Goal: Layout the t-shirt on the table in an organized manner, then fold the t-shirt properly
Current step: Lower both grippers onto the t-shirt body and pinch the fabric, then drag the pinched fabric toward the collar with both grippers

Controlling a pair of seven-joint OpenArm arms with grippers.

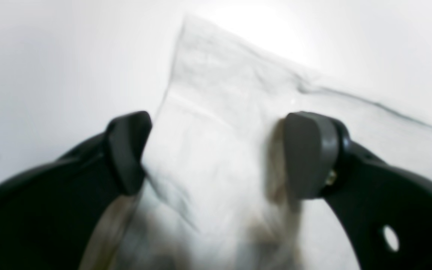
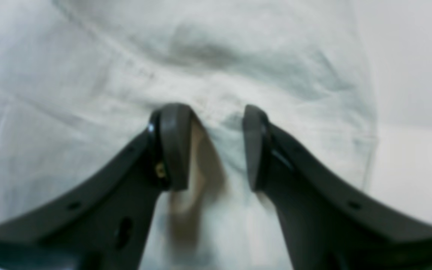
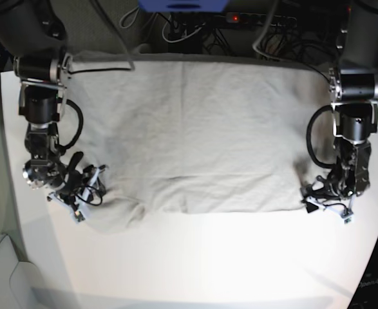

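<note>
The base view looks down from above; both wrist views sit close over the same t-shirt (image 3: 195, 135).

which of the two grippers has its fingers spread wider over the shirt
The left gripper, on the base view's right at the t-shirt edge: its fingers stand clearly farther apart than those of the right gripper.

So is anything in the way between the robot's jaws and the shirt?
Nothing visible: both grippers, left and right, sit right over the plain grey-beige cotton t-shirt, jaws apart with only cloth between them.
</note>
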